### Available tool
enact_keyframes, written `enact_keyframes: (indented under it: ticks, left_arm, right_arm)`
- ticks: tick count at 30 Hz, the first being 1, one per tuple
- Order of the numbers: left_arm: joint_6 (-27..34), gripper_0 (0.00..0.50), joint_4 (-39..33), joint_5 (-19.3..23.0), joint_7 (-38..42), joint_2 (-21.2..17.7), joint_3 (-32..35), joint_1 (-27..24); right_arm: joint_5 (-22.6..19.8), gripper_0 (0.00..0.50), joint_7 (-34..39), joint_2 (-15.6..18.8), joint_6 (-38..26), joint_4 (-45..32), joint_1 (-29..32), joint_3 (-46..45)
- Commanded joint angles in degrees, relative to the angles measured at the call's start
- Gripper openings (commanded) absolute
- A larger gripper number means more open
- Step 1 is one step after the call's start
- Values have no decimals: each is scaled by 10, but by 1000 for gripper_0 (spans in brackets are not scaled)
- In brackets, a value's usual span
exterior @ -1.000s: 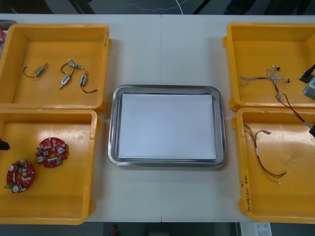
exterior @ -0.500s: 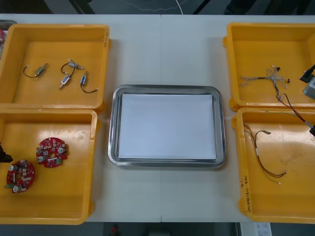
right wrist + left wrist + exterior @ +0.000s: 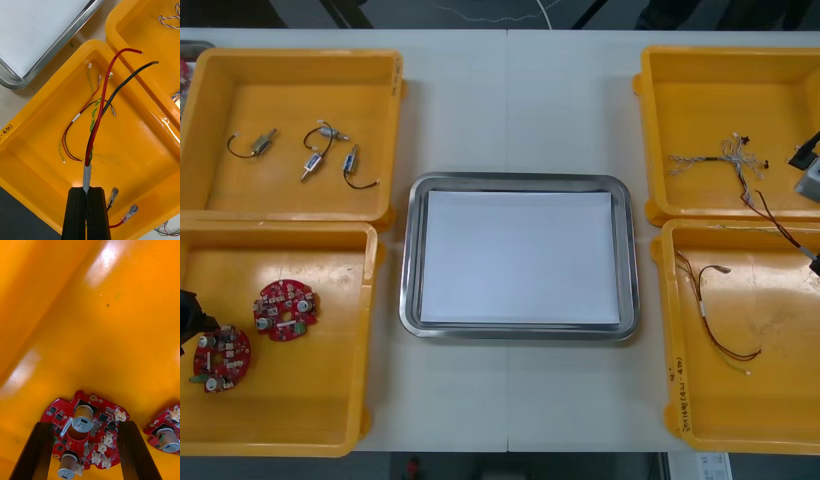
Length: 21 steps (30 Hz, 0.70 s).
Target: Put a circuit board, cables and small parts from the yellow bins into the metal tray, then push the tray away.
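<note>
Left gripper (image 3: 84, 423): low inside the near left yellow bin (image 3: 300, 400), at its outer side. Fingers (image 3: 32, 453) spread wide, released, gripping nothing. They stand 1 on each side of a round red circuit board (image 3: 107, 423), which lies flat on the bin floor. Cannot tell whether the pads touch its edge.

A 2nd circuit board (image 3: 284, 308) lies just beside the 1st, toward the table's middle, not touching it.

Far left bin (image 3: 280, 100): 4 small metal parts (image 3: 311, 165) with short dark leads, scattered and apart.

Right gripper (image 3: 87, 189): at the table's right edge, over the near right bin (image 3: 142, 150). Fingers clenched together on the pale sleeve of a red and black cable (image 3: 87, 175). The red and black strands run out past the fingertips, above the bin floor, and bend toward the far right bin (image 3: 700, 100). In the front view the cable crosses the wall between the 2 right bins. 2 metal-tipped ends hang beside the fingers.

On the near right bin's floor under it: a loose red and black cable (image 3: 77, 118) with a white tag.

Far right bin: a twisted blue and white cable (image 3: 700, 160), tangled at 1 end.

Metal tray (image 3: 412, 260): on the table (image 3: 510, 100) between the bins, white inside, holding none of the parts.
</note>
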State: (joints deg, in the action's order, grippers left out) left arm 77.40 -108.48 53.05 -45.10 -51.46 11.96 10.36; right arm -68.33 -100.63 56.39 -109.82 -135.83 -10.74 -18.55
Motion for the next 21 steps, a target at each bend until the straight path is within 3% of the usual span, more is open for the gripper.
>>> enact_keyframes:
  ticks: [1, 20, 21]
  left_arm:
    - [-27, 500, 14, -14, 39, 4, -18, 17]
    - [-51, 500, 25, -29, 33, 5, -37, 23]
    - [-50, 434, 25, -30, 31, 4, -37, 23]
  right_arm:
    - [6, 0, -17, 23, -2, -2, 6, 5]
    - [2, 0, -19, 22, -2, -3, 6, 4]
    - [3, 0, -19, 22, -2, -2, 6, 4]
